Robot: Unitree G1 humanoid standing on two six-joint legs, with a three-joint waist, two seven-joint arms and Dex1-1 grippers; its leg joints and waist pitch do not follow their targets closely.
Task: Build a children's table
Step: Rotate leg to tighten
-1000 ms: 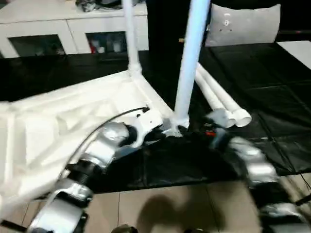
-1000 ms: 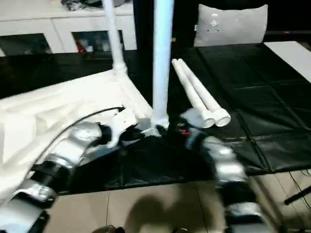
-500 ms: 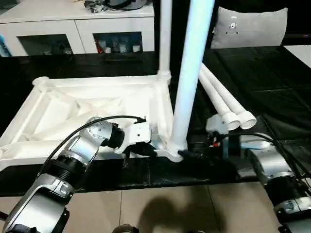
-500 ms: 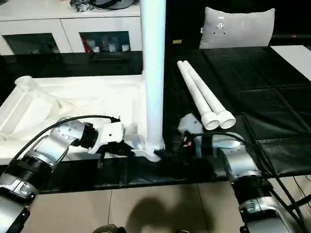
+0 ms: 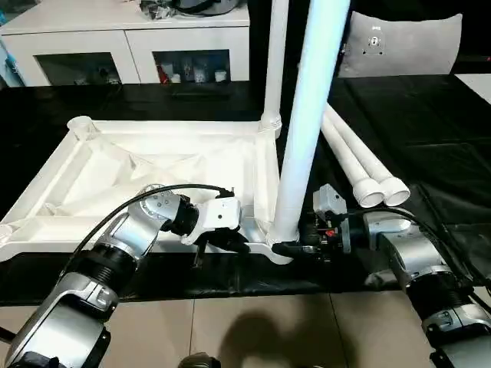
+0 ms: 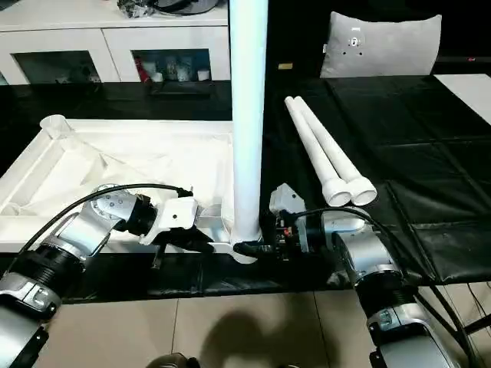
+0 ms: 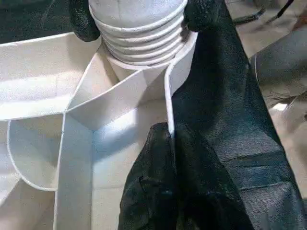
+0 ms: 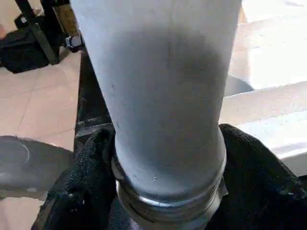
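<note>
The white tabletop [image 5: 153,172] lies upside down on a black mat [image 5: 430,138] on a table, ribbed underside facing up, near the mat's front edge. One leg [image 5: 305,123] stands upright in the tabletop's near right corner socket; its top is cut off by the picture edge. The right gripper [image 6: 257,248] is clenched around the bottom of this leg, one black finger on each side, just above the threaded end, which is seen in the left wrist view entering the socket [image 7: 144,62]. The left gripper [image 7: 168,158] pinches the thin front rim of the tabletop just beside that socket, with its fingers [image 7: 148,191] closed on both sides of the wall. A second leg [image 5: 274,65] stands in the far right corner, its top also cut off. Two more legs [image 6: 326,153] lie side by side on the mat to the right of the tabletop, touching each other. The far left corner socket [image 5: 80,124] is open. Behind the mat stand a white cabinet [image 5: 130,42] and a grey cushion [image 5: 403,42].
</note>
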